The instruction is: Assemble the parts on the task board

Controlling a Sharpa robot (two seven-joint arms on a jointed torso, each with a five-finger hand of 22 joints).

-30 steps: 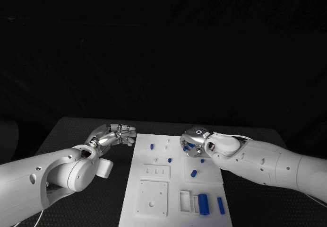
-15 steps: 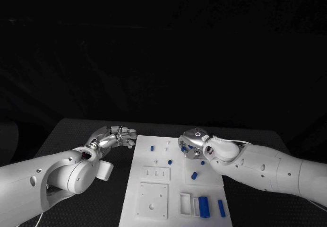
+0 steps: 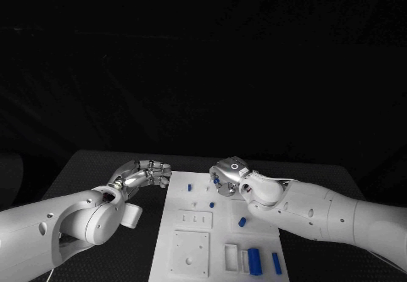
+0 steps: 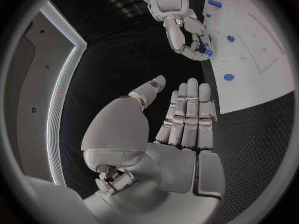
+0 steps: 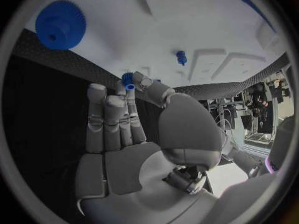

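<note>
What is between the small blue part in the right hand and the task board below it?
Nothing visible. The right hand pinches a small blue part at its fingertips above the task board; the blue gear and blue peg lie aside.

My right hand (image 3: 227, 176) covers part of the board's (image 3: 197, 235) far end in the head view. The board's near end is cut off by the bottom edge there. The part (image 5: 128, 79) I pinch is too small to identify.

The black table (image 3: 102, 170) carries the white task board (image 3: 191, 235), lying flat at its middle
</note>
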